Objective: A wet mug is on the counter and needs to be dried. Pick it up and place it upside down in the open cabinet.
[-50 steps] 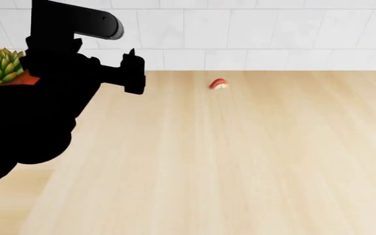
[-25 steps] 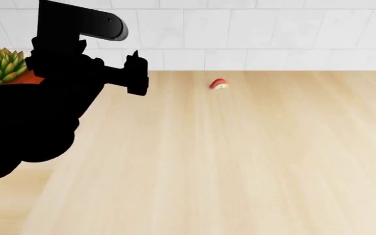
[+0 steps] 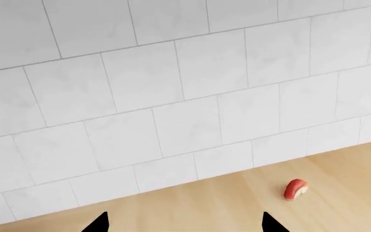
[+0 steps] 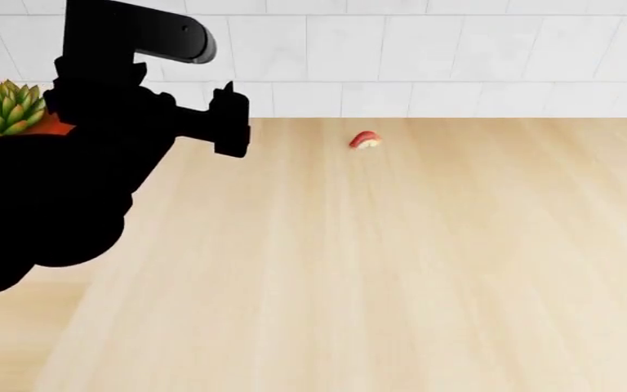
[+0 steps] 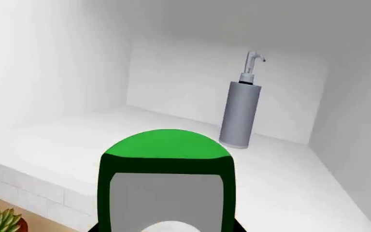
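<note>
The mug (image 5: 166, 181), bright green with a pale inside, hangs close before the right wrist camera in front of an open white cabinet shelf (image 5: 108, 130), on which a grey pump bottle (image 5: 241, 113) stands toward the back, at about two o'clock from the mug. The right jaws are barely visible themselves, so whether they pinch the mug cannot be told, though it appears carried there. The risk, as judged from here: the mug must still be turned mouth-down, and a roll made too near the shelf edge could knock its rim on the ledge or, further in, topple the bottle; a loose hold on the glossy wall could let it slip during the turn. Only the right wrist view shows mug and cabinet. The head view shows neither, giving instead the pale wood bench (image 4: 401, 269), a small red-and-white item (image 4: 366, 140) near the tiled wall at twelve o'clock, a succulent (image 4: 2, 109) at ten o'clock, and the raised left arm (image 4: 85, 163). The left wrist view shows the left gripper (image 3: 184, 223) with jaws spread and empty.
</note>
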Robot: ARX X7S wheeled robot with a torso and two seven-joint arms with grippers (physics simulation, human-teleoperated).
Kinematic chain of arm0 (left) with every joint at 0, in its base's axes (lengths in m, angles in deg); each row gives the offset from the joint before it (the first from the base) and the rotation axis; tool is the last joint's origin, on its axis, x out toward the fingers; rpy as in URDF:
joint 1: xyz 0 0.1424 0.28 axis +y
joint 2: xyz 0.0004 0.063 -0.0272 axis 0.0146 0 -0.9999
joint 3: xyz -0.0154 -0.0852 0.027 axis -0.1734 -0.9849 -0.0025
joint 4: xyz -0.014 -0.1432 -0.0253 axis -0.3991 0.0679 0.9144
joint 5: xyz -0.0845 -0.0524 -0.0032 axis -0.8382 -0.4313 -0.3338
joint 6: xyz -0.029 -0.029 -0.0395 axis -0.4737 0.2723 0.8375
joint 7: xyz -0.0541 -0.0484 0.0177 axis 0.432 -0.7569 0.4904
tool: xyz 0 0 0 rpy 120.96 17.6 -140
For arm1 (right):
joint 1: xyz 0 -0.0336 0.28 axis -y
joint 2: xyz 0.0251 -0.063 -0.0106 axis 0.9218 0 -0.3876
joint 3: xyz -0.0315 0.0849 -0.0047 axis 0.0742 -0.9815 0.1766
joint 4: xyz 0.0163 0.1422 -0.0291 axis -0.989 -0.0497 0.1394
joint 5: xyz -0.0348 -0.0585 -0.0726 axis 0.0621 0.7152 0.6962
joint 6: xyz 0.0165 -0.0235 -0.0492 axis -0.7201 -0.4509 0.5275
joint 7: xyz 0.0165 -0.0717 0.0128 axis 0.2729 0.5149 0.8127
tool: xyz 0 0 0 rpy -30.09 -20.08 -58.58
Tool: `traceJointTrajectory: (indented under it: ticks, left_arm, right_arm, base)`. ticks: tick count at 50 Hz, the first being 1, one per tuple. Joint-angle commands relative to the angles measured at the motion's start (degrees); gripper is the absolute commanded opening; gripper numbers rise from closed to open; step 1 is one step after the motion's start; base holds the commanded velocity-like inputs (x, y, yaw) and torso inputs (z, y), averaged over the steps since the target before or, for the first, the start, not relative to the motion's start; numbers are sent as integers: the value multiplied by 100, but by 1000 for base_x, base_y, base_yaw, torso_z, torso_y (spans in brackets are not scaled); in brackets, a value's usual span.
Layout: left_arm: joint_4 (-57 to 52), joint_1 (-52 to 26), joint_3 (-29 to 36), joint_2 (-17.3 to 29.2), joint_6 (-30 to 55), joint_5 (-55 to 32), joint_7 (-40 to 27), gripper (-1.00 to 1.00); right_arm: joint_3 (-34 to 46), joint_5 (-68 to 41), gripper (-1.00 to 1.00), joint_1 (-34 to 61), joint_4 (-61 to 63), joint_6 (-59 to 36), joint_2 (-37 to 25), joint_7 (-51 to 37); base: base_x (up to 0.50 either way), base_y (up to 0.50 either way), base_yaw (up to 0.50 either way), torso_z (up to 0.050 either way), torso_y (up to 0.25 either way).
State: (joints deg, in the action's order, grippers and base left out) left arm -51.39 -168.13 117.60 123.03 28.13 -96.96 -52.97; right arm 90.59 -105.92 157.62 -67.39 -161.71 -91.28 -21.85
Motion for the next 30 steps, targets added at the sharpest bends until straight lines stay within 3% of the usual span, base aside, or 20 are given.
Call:
traceJointTrajectory:
  ticks: [1,2,4,30]
  left_arm:
    - [58,-11,11,-28,9,15,49,100]
    - [73,-10,14,-34,8,21,55,100]
    - [96,-11,19,-45,8,31,65,100]
    - [47,65,-29,-23,-72,11,48,100]
  right_arm:
    - [-1024,7454,-100,18,-71,-26,1232,6406]
    - [-1006,8314,-100,18,-58,-26,1232,7266]
    - [-1002,9855,-100,18,-26,-26,1232,7440]
    - [-1529,7295,-100,18,-77,185,1192,4162]
  base:
    - [0,0,0,0,0]
    - [0,0,0,0,0]
    - [0,0,0,0,0]
    - [0,0,0,0,0]
